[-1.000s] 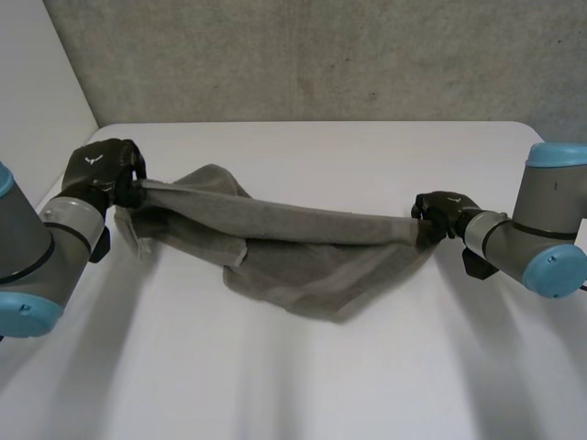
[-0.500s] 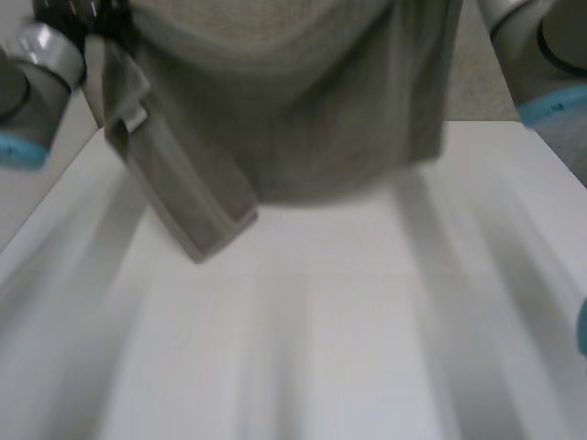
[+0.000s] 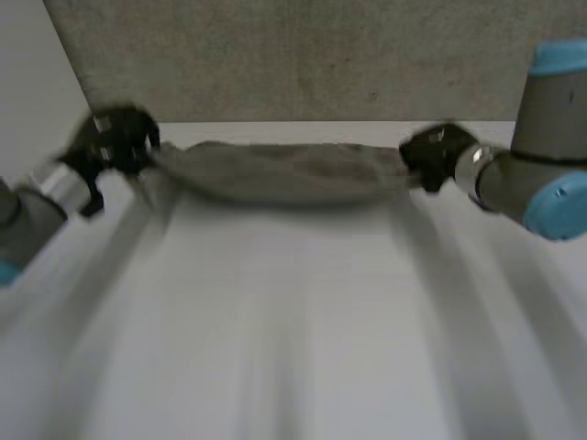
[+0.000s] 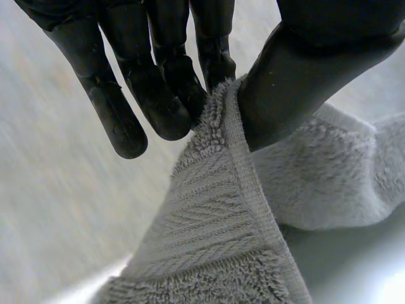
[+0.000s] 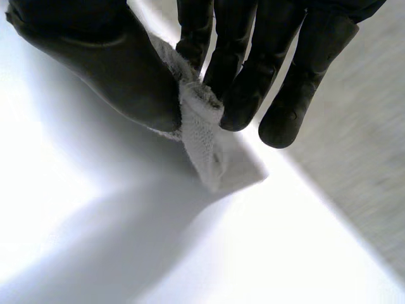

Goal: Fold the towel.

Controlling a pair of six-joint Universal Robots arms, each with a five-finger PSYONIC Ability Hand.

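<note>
A grey towel (image 3: 280, 172) is stretched in a long band between my two hands near the far edge of the white table (image 3: 293, 321). My left hand (image 3: 115, 142) holds its left end; in the left wrist view the thumb and fingers (image 4: 158, 95) pinch the towel's hemmed edge (image 4: 221, 190). My right hand (image 3: 431, 156) holds the right end; in the right wrist view its thumb (image 5: 107, 63) and fingers pinch a small corner of the towel (image 5: 202, 133) well above the table.
A grey wall (image 3: 303, 55) stands right behind the table's far edge. The table's left edge runs close by my left arm (image 3: 27, 211). My right arm (image 3: 541, 165) reaches in from the right.
Both hands lifted the towel high in front of the camera, then swung it away and down. It now stretches near the far edge of the table instead of the middle.
</note>
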